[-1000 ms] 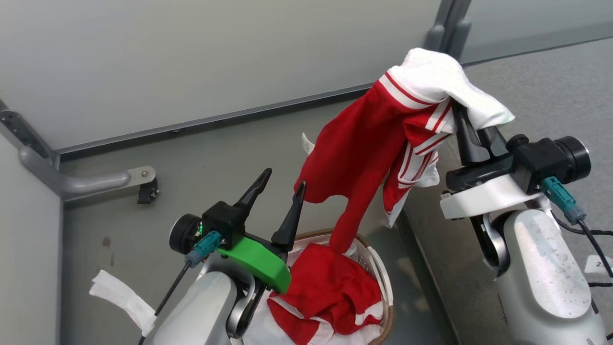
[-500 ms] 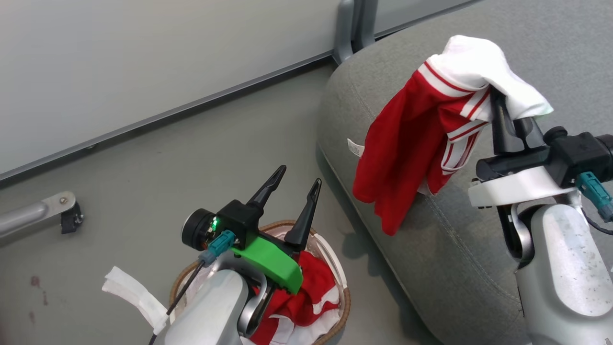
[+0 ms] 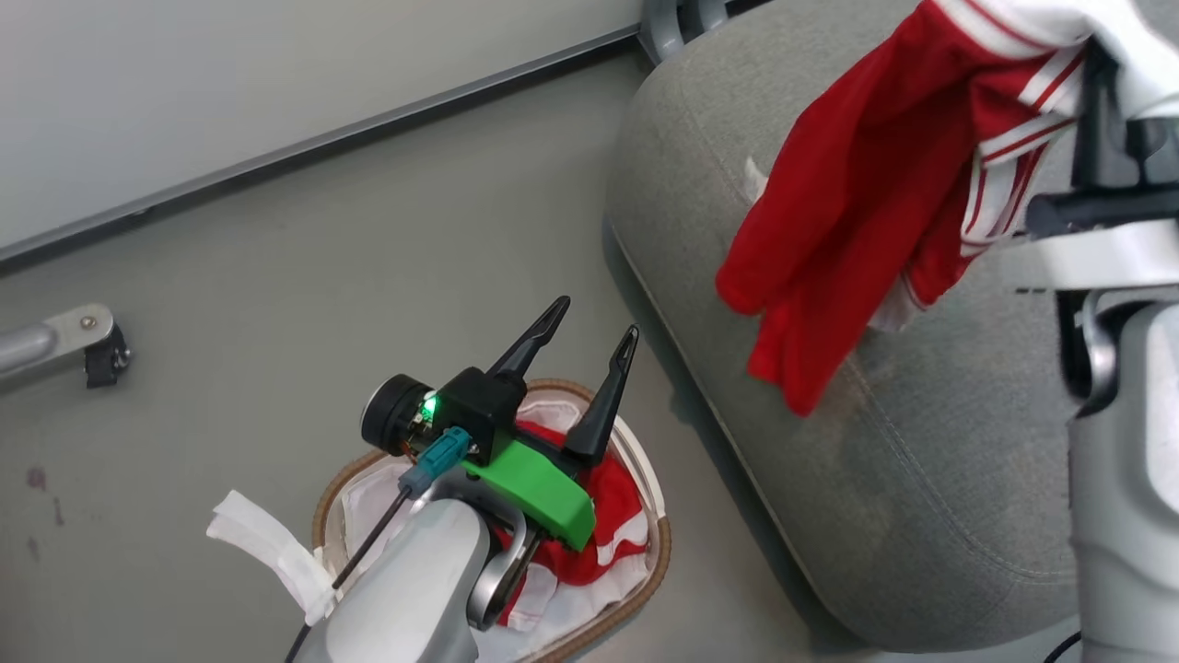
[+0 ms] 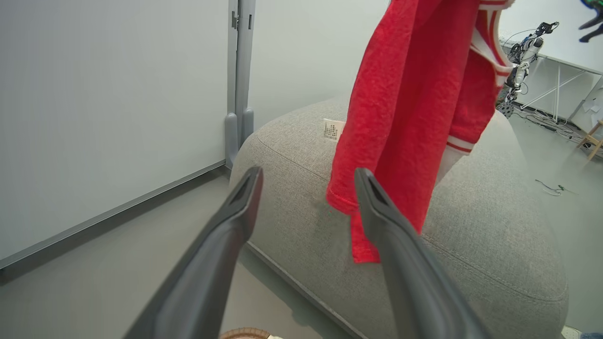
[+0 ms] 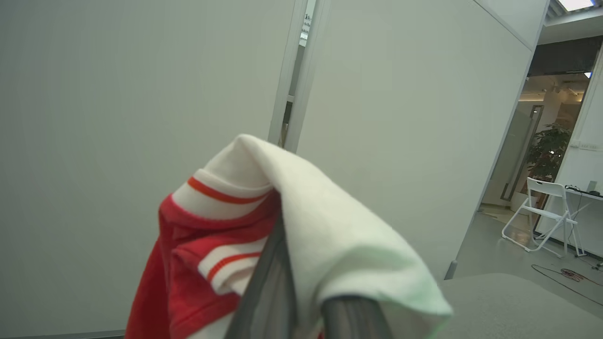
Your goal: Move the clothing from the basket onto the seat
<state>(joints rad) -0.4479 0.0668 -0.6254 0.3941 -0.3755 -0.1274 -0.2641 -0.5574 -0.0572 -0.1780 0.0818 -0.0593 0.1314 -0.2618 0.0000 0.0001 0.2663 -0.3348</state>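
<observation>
room: grey floor (image 3: 276, 276), white wall panels (image 3: 276, 83) | seat (image 3: 921, 497): grey, beside basket (image 3: 665, 552) | left tool (image 3: 598, 316): spread, over basket | right tool (image 3: 1105, 110): pinching red garment (image 3: 857, 203) above seat | second garment (image 3: 619, 493): in basket

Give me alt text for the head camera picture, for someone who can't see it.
The right gripper holds a red and white garment hanging over the grey sofa. The open left gripper hovers above the basket, where a second red garment lies.
</observation>
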